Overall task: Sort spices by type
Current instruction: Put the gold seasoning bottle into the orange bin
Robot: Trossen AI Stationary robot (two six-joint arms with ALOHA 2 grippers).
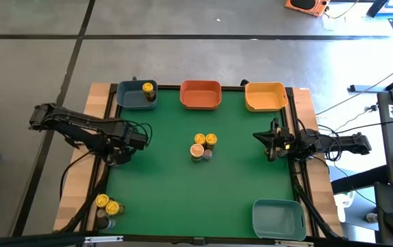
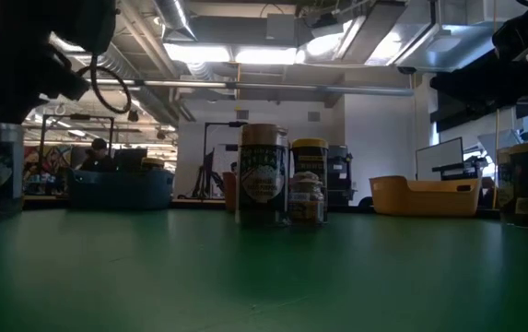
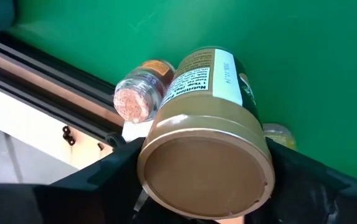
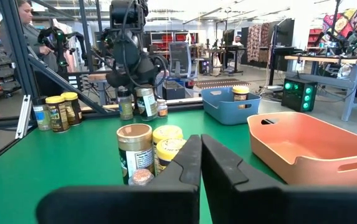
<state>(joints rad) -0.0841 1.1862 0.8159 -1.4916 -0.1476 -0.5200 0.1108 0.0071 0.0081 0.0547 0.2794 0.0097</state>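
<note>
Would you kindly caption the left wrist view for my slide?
Left gripper closed around a tan-lidded spice jar, a tiny jar standing beside it.

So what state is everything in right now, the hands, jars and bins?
left hand: closed around the tan-lid jar.
right hand: shut, empty.
tan-lid jar: gripped, at the table's edge.
blue bin: holds one yellow-lid jar.
orange bin: empty.
yellow bin: empty.
grey-blue bin: empty.
centre jars: upright, unsorted.
</note>
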